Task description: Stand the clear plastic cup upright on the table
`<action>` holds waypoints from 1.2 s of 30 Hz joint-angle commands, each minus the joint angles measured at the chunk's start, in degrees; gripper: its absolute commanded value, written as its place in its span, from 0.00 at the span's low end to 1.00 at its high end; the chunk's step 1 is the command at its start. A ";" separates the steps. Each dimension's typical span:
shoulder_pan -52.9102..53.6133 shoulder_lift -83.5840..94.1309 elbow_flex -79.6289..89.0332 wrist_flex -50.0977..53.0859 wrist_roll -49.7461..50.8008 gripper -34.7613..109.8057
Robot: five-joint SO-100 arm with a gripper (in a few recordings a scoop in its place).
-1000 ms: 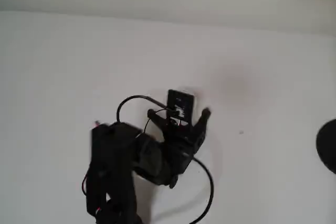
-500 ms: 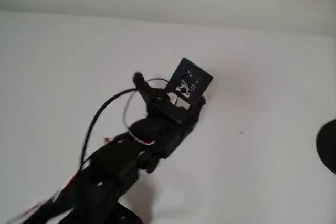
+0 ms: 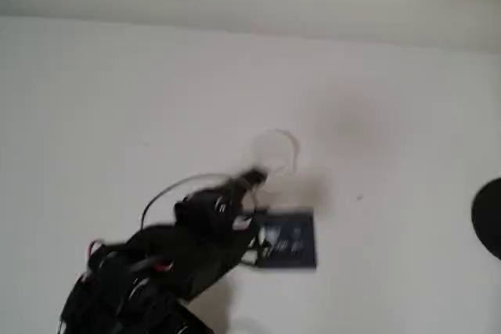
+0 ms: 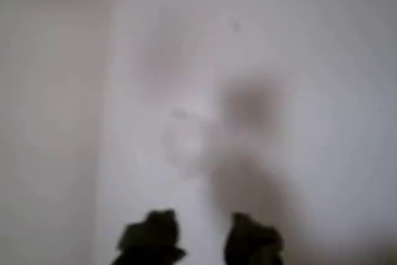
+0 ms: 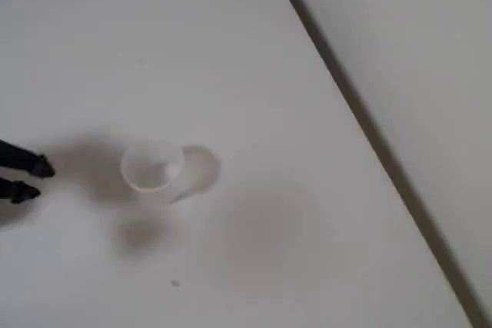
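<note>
- The clear plastic cup (image 5: 163,170) is standing on the table (image 5: 254,59), as far as I can judge: in the fixed view its round rim faces up and toward the camera, with the base showing through just beyond it.
- From overhead it reads as a faint ring (image 3: 274,152), mouth up, right above my arm.
- My gripper (image 5: 29,178) sits at the left edge of the fixed view, two dark tips slightly parted, nothing between them, clear of the cup.
- Wrist view agrees: fingertips (image 4: 152,235) apart with bare table in the gap, the cup a blurry pale smudge (image 4: 186,141) ahead.
- So I'd call the upright bit done; I'm not touching the cup.
- What's left, I reckon, is only pulling away without clipping it.
</note>
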State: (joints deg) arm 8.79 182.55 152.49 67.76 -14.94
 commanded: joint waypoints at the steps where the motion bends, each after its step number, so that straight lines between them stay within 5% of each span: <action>1: -9.14 5.98 5.98 5.62 4.83 0.24; 10: -13.10 5.98 18.37 2.90 10.46 0.24; 36: -12.92 5.98 18.46 2.90 10.46 0.26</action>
State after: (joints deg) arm -3.78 188.44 170.95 71.37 -4.83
